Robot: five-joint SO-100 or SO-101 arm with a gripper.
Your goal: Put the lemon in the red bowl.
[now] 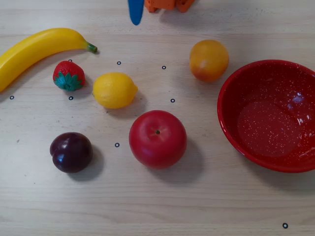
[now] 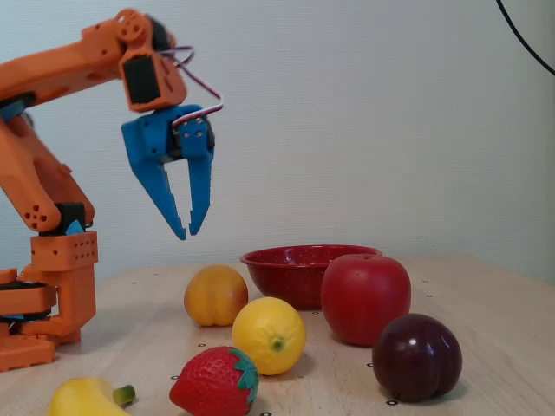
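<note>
The bright yellow lemon [image 1: 114, 90] lies on the wooden table between the strawberry and the red apple; in the fixed view it [image 2: 269, 335] sits in front of the orange-yellow fruit. The glossy red speckled bowl [image 1: 231, 83] stands empty at the right edge of the overhead view and shows behind the apple in the fixed view [image 2: 286, 264]. My blue gripper [image 2: 186, 230] hangs high above the table, fingers pointing down, nearly closed and empty. Only a blue fingertip [image 1: 136, 12] shows at the top of the overhead view, well behind the lemon.
A red apple [image 1: 157, 139], a dark plum [image 1: 71, 152], a strawberry [image 1: 68, 75], a banana [image 1: 37, 49] and a round orange-yellow fruit [image 1: 208, 60] lie around the lemon. The arm's orange base [image 2: 43, 295] stands at the left of the fixed view.
</note>
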